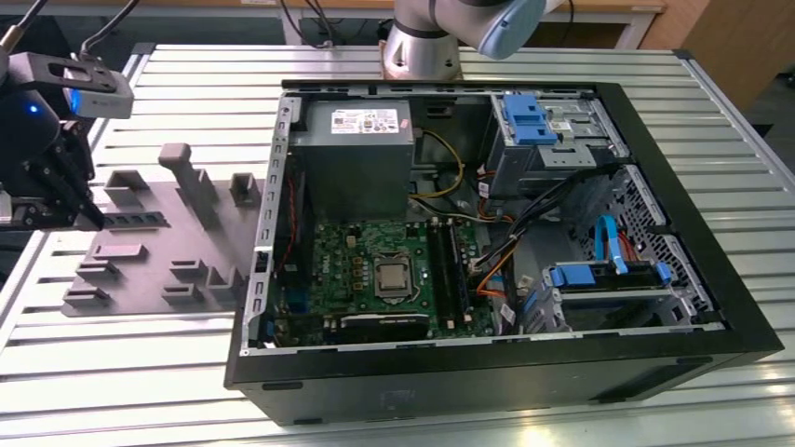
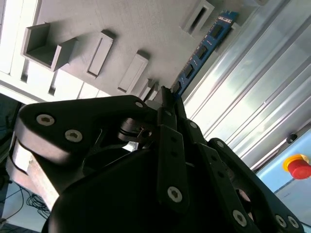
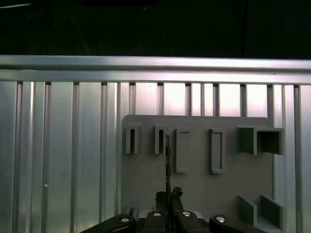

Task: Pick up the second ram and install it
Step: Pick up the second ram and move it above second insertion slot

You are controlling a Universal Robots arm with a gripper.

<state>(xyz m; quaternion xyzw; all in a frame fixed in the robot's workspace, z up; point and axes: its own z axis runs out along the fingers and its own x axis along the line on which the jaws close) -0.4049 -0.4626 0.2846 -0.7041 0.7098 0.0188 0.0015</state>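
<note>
The fingers (image 2: 167,114) are clenched on one end of the second ram (image 2: 204,48). In the second wrist view the slim board with its row of dark chips runs straight out from their tips. In the first wrist view it shows edge-on (image 3: 167,150), a thin line rising from between the fingers over the grey fixture plate (image 3: 194,189).

From where I stand, the ribbed aluminium bench (image 1: 162,372) carries everything. The biggest thing on it is the open black computer case (image 1: 497,372), lying on its side and taking up the middle and the three o'clock half of the exterior view. The arm's base (image 1: 423,42) stands at twelve o'clock of the case.

At nine o'clock of the case lies the fixture plate (image 1: 149,270) with its raised grey blocks. Inside the case the silver power supply (image 1: 354,154) sits at twelve o'clock of the green motherboard (image 1: 342,270).

The second ram (image 1: 134,220) is over the plate's nine o'clock edge — well apart from the motherboard — with the arm's black head (image 1: 44,177) at its outer end. Whether it has cleared the plate, I cannot tell.
</note>
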